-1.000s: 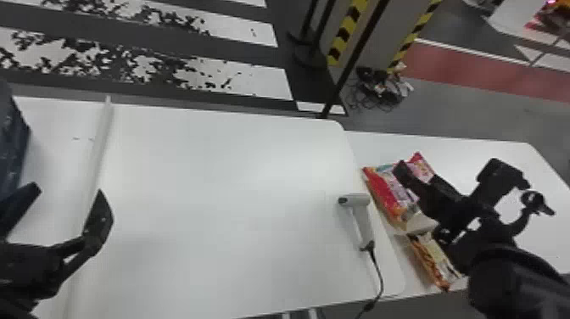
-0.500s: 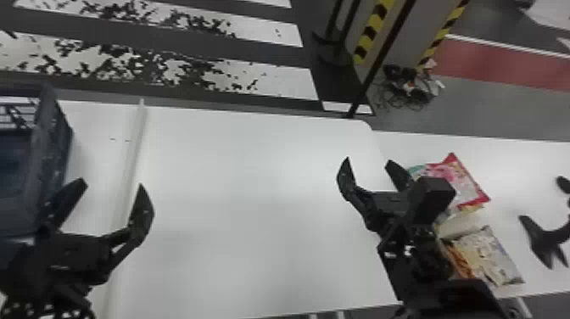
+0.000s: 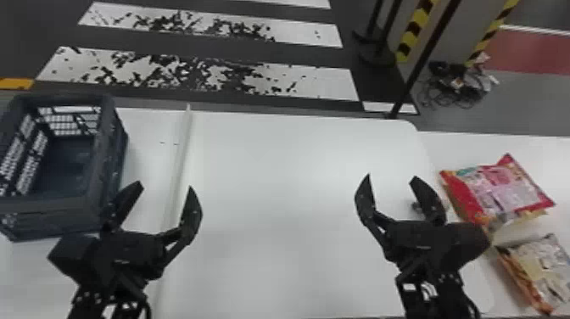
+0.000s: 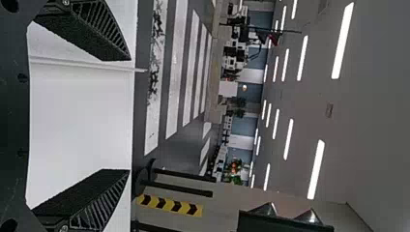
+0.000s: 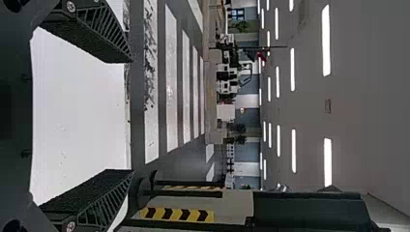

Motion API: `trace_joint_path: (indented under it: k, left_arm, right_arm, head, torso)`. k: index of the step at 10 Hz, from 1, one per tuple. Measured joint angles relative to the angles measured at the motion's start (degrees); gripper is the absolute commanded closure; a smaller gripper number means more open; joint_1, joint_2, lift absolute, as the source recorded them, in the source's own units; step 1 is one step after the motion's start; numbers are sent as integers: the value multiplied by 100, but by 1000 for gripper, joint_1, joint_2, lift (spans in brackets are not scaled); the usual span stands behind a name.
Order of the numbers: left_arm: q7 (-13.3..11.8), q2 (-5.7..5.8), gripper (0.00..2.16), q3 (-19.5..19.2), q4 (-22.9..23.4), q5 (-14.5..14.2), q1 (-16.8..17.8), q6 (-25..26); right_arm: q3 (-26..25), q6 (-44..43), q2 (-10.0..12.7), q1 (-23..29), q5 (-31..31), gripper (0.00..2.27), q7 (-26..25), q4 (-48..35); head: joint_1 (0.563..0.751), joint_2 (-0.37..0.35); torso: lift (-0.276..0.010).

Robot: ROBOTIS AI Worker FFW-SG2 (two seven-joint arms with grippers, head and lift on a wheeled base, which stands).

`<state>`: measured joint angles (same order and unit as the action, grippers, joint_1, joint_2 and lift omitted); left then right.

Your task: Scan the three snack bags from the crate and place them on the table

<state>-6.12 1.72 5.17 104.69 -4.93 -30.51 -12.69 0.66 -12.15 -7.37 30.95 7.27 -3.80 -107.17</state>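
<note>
My left gripper (image 3: 164, 191) stands open over the left part of the white table (image 3: 271, 263), beside the dark blue crate (image 3: 106, 169). In the left wrist view the left gripper (image 4: 128, 115) has nothing between its spread fingers. My right gripper (image 3: 391, 177) is open over the table's right part, left of the snack bags; the right wrist view shows the right gripper (image 5: 131, 116) with an empty gap. A red and pink snack bag (image 3: 500, 186) lies on the right-hand table, with an orange and cream snack bag (image 3: 547, 271) nearer the front. The visible crate floor is bare.
A raised white strip (image 3: 182, 157) crosses the table between crate and middle. A small dark part (image 3: 417, 206) shows behind the right gripper's fingers. Beyond the table's far edge stand dark posts and a striped pillar (image 3: 413, 32).
The head view has swung left, bringing the crate further into sight. The right gripper has moved left from over the snack bags. The scanner, visible a second ago, is now largely hidden behind the right gripper.
</note>
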Motion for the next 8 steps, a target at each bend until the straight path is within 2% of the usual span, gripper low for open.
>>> trace_joint_path:
  k: [3,8]
  left_arm:
    - [5,1,39,2,-15,9,50,-4]
    - [67,-13,39,64,-78,126,172,126]
  right_arm:
    - [110,-146,26,144,-50,80,-6,73]
    - [137,-200,9,98,-41,80,-6,152]
  head:
    - [695,-115]
    - [695,-120]
  torso:
    - [-62]
    - [-62]
